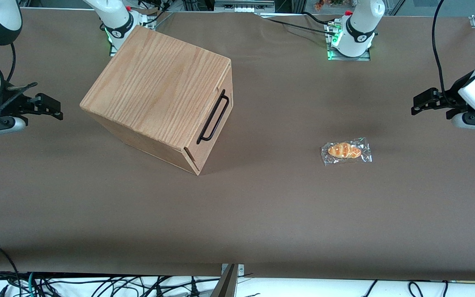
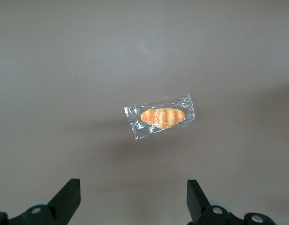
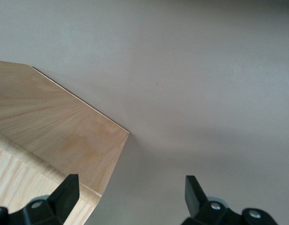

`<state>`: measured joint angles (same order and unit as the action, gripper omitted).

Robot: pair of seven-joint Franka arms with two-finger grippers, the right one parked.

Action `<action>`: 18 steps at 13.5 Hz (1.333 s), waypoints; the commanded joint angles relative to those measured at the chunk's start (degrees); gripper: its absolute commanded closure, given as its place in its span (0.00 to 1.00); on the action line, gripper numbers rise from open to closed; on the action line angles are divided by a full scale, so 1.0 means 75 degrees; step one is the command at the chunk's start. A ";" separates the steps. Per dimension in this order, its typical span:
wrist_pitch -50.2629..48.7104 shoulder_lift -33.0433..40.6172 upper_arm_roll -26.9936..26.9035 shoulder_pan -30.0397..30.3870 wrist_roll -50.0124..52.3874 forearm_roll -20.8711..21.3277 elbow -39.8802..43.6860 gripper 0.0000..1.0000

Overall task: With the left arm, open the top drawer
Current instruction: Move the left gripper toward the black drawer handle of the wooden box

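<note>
The brown-covered table (image 1: 262, 214) carries one large light-oak wooden box (image 1: 159, 88) with one long black metal bar handle (image 1: 213, 116). There is one plastic-wrapped orange bread roll (image 1: 345, 150). One black left-arm gripper (image 1: 421, 103) hangs above the table toward the working arm's end.

1. Desk (image 1: 262, 206): brown matte cover, spans whole front view.
2. Oak box (image 1: 159, 90) sits on desk toward parked arm's end, turned at an angle; top drawer (image 1: 215, 123) w/ black bar handle (image 1: 212, 116) is shut.
3. Wrapped bread roll (image 1: 346, 150) in clear plastic lies flat on desk toward working arm's end, well apart from box.
4. Left arm's tool (image 1: 423, 105) hangs above desk, fingers spread wide; roll (image 2: 162, 117) shows below it.
</note>
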<state>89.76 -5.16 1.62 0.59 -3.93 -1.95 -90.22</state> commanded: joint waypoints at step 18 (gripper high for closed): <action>0.2950 -0.3165 0.0124 -0.4261 0.2492 -0.4369 0.1035 0.00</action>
<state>111.88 -25.25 3.37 -29.68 12.87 -33.03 -87.20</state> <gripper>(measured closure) 0.000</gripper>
